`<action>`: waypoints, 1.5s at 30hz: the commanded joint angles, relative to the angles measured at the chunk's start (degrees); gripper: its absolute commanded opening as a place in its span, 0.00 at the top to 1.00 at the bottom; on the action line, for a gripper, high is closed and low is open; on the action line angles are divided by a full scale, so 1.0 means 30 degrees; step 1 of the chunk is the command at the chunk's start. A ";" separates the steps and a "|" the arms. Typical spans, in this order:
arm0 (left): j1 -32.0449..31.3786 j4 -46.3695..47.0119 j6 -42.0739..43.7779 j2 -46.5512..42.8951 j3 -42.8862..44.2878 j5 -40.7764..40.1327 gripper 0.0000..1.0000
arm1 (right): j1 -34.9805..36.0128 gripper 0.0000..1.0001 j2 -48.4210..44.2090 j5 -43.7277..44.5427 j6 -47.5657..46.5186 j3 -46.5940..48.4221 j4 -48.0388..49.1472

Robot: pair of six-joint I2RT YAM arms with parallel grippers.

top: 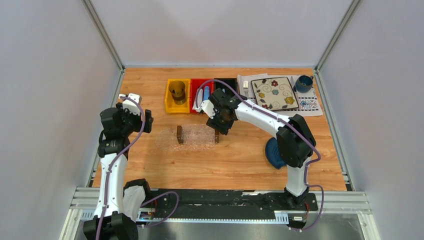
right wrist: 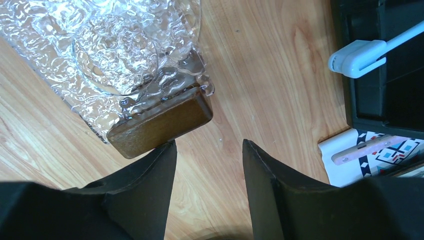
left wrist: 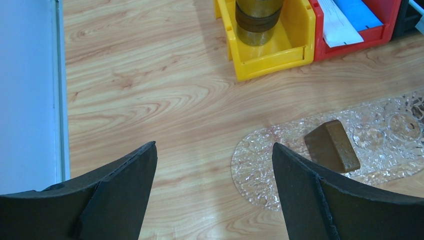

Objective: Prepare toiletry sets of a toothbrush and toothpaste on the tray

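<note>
Your right gripper (right wrist: pixel 210 144) hangs over the right end of the tray (top: pixel 195 139); its jaws stand partly spread, with bare wood of the table (top: pixel 240 160) showing in the gap; one fingertip (right wrist: pixel 160 165) sits just beside the dark brown block (right wrist: pixel 160 125) at that end of the tray, though you cannot tell from here whether it touches.

Your left gripper (left wrist: pixel 214 146) hovers off the tray's left end, spread wide over the wood; the tray's rounded left end and its other brown block (left wrist: pixel 332 146) lie near the gripper's right finger.

The toothbrush (right wrist: pixel 356 59) lies in the black bin (top: pixel 227 82), beyond the tray's far right corner; its whitish head pokes out toward the tray.

The white toothpaste tube (left wrist: pixel 340 25) and the blue toothpaste tube (left wrist: pixel 357 12) lie side by side in the red bin (left wrist: pixel 360 44), straight beyond the tray's far long edge; the yellow bin (left wrist: pixel 270 60), holding a brass-coloured cylinder (left wrist: pixel 257 20), stands touching the red one, beyond the tray's left half.
</note>
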 commanded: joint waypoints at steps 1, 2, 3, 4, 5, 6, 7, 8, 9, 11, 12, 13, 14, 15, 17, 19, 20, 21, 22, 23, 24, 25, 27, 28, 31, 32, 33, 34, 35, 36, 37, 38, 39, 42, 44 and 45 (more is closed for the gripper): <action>0.0224 0.0661 0.0428 -0.0252 -0.0140 0.0227 0.08 | 0.0241 0.44 -0.0110 -0.0497 0.0597 0.0020 0.0599; 0.0195 0.0661 0.0428 -0.0309 -0.0197 0.0227 0.08 | 0.0299 0.44 -0.0082 -0.0556 0.0626 0.0020 0.0599; 0.0195 0.0661 0.0428 -0.0310 -0.0198 0.0198 0.08 | 0.0329 0.45 -0.0081 -0.0614 0.0713 0.0020 0.0628; 0.0195 0.0661 0.0457 -0.0281 -0.0227 0.0198 0.08 | 0.0387 0.45 -0.0052 -0.0673 0.0743 0.0020 0.0628; 0.0195 0.0690 0.0457 -0.0339 -0.0285 0.0198 0.07 | 0.0417 0.45 -0.0023 -0.0703 0.0773 0.0107 0.0599; 0.0195 0.0661 0.0457 -0.0368 -0.0315 0.0198 0.08 | 0.0446 0.45 -0.0023 -0.0732 0.0802 0.0079 0.0570; 0.0195 0.0690 0.0486 -0.0339 -0.0315 0.0169 0.08 | 0.0533 0.44 -0.0052 -0.0674 0.0802 0.0079 0.0598; 0.0195 0.0661 0.0487 -0.0397 -0.0344 0.0198 0.08 | 0.0563 0.44 -0.0052 -0.0703 0.0802 0.0137 0.0599; 0.0224 0.0661 0.0516 -0.0427 -0.0373 0.0140 0.08 | 0.0593 0.44 -0.0052 -0.0732 0.0831 0.0166 0.0599; 0.0195 0.0661 0.0545 -0.0427 -0.0402 0.0140 0.08 | 0.0651 0.44 -0.0023 -0.0703 0.0890 0.0225 0.0540; 0.0195 0.0690 0.0545 -0.0427 -0.0374 0.0140 0.08 | 0.0681 0.44 0.0006 -0.0732 0.0919 0.0254 0.0569; 0.0195 0.0690 0.0574 -0.0427 -0.0403 0.0140 0.08 | 0.0681 0.44 0.0007 -0.0732 0.0948 0.0254 0.0540; 0.0224 0.0661 0.0574 -0.0456 -0.0403 0.0140 0.08 | 0.0710 0.44 0.0036 -0.0732 0.0949 0.0312 0.0482; 0.0195 0.0661 0.0603 -0.0456 -0.0374 0.0140 0.08 | 0.0739 0.44 0.0036 -0.0848 0.0978 0.0313 0.0423; 0.0195 0.0632 0.0575 -0.0486 -0.0374 0.0140 0.08 | 0.0856 0.44 0.0007 -0.0820 0.0978 0.0313 0.0423; 0.0195 0.0661 0.0604 -0.0515 -0.0403 0.0140 0.08 | 0.0944 0.44 0.0036 -0.0761 0.0978 0.0284 0.0452; 0.0224 0.0690 0.0575 -0.0486 -0.0403 0.0140 0.08 | 0.0945 0.44 0.0036 -0.0732 0.1007 0.0313 0.0452; 0.0224 0.0690 0.0603 -0.0486 -0.0403 0.0140 0.08 | 0.0974 0.44 0.0036 -0.0761 0.1007 0.0371 0.0423; 0.0195 0.0690 0.0604 -0.0515 -0.0403 0.0140 0.08 | 0.1003 0.44 0.0036 -0.0732 0.1007 0.0401 0.0394; 0.0195 0.0661 0.0633 -0.0544 -0.0432 0.0140 0.08 | 0.1061 0.44 0.0065 -0.0674 0.1007 0.0372 0.0422; 0.0195 0.0661 0.0604 -0.0544 -0.0461 0.0140 0.08 | 0.1062 0.44 0.0036 -0.0645 0.1007 0.0401 0.0365; 0.0166 0.0690 0.0662 -0.0544 -0.0462 0.0111 0.08 | 0.1091 0.44 0.0065 -0.0644 0.1007 0.0430 0.0393; 0.0195 0.0661 0.0662 -0.0603 -0.0520 0.0110 0.08 | 0.1149 0.44 0.0123 -0.0673 0.1007 0.0517 0.0335; 0.0195 0.0661 0.0662 -0.0603 -0.0491 0.0110 0.08 | 0.1208 0.44 0.0124 -0.0645 0.0978 0.0547 0.0335; 0.0224 0.0632 0.0662 -0.0661 -0.0520 0.0110 0.08 | 0.1237 0.44 0.0124 -0.0557 0.0949 0.0577 0.0335; 0.0195 0.0632 0.0662 -0.0690 -0.0520 0.0110 0.08 | 0.1266 0.44 0.0124 -0.0556 0.0949 0.0548 0.0306; 0.0195 0.0661 0.0691 -0.0691 -0.0520 0.0110 0.08 | 0.1296 0.44 0.0124 -0.0527 0.0920 0.0576 0.0306; 0.0195 0.0603 0.0721 -0.0720 -0.0549 0.0110 0.08 | 0.1296 0.44 0.0124 -0.0527 0.0919 0.0577 0.0306; 0.0195 0.0631 0.0721 -0.0720 -0.0578 0.0110 0.08 | 0.1296 0.44 0.0124 -0.0527 0.0919 0.0548 0.0306; 0.0195 0.0603 0.0721 -0.0720 -0.0579 0.0139 0.08 | 0.1325 0.44 0.0124 -0.0527 0.0919 0.0576 0.0277; 0.0195 0.0602 0.0721 -0.0720 -0.0550 0.0111 0.08 | 0.1325 0.44 0.0124 -0.0527 0.0919 0.0577 0.0247; 0.0224 0.0631 0.0721 -0.0749 -0.0578 0.0110 0.08 | 0.1354 0.44 0.0095 -0.0498 0.0919 0.0548 0.0247; 0.0224 0.0603 0.0721 -0.0749 -0.0579 0.0139 0.08 | 0.1413 0.44 0.0095 -0.0498 0.0919 0.0576 0.0218; 0.0195 0.0602 0.0721 -0.0778 -0.0549 0.0198 0.08 | 0.1501 0.44 0.0036 -0.0439 0.0919 0.0547 0.0159; 0.0195 0.0660 0.0721 -0.0749 -0.0520 0.0169 0.08 | 0.1530 0.44 0.0007 -0.0323 0.0861 0.0489 0.0159; 0.0195 0.0632 0.0779 -0.0749 -0.0549 0.0169 0.08 | 0.1530 0.44 0.0036 -0.0264 0.0832 0.0489 0.0159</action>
